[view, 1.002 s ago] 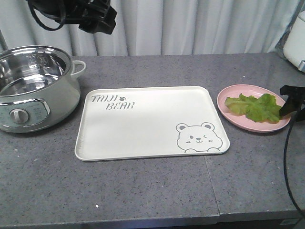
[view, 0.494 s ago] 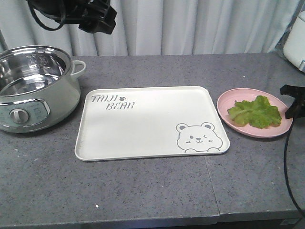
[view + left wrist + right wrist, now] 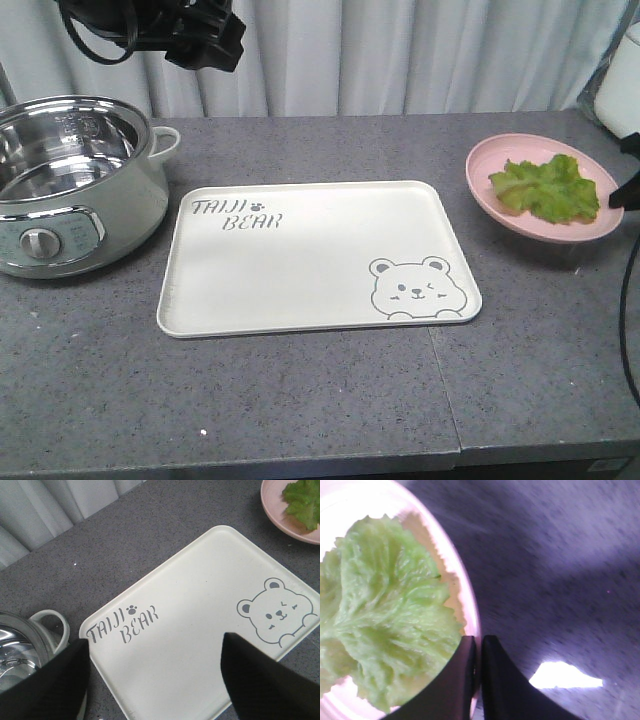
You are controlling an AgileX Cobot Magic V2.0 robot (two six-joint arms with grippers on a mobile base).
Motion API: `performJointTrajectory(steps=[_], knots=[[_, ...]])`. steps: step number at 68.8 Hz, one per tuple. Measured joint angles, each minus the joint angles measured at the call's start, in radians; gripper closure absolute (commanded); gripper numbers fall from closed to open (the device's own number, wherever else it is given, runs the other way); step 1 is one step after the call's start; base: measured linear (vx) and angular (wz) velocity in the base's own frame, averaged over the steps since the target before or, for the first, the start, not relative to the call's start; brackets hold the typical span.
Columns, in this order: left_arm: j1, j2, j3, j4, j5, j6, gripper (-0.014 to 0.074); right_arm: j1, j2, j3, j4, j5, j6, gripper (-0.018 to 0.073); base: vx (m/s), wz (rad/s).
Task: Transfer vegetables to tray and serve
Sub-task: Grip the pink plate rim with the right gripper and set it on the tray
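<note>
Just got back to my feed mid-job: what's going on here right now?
The right pincer is shut on the rim of the round pink plate, which carries the ruffled green lettuce leaves and appears raised off the grey countertop, right of the cream-white rectangular bear-print tray. Nothing lies on that tray yet. The left pincer hangs open above the tray, holding nothing.

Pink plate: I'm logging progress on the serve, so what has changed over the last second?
The pink plate, its rim pinched by the shut right gripper, has risen off the counter and shifted up and right in the front view, tilted, carrying the lettuce with it. The tray, the pot and the open left gripper above the tray have not moved.
</note>
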Motion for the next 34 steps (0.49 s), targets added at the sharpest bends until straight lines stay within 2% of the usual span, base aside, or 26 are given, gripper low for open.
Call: performJointTrajectory(steps=[12, 24, 34], knots=[[0.000, 0.000, 0.000, 0.001, 0.000, 0.000, 0.0062, 0.077, 0.000, -0.124, 0.041, 0.004, 0.000, 0.0561, 0.00, 0.00], [0.000, 0.000, 0.000, 0.028, 0.000, 0.000, 0.0062, 0.264, 0.000, -0.171, 0.047, 0.008, 0.000, 0.0560, 0.00, 0.00], [0.000, 0.000, 0.001, 0.089, 0.000, -0.029, 0.0062, 0.441, 0.006, -0.173, -0.001, 0.022, 0.002, 0.0557, 0.00, 0.00]])
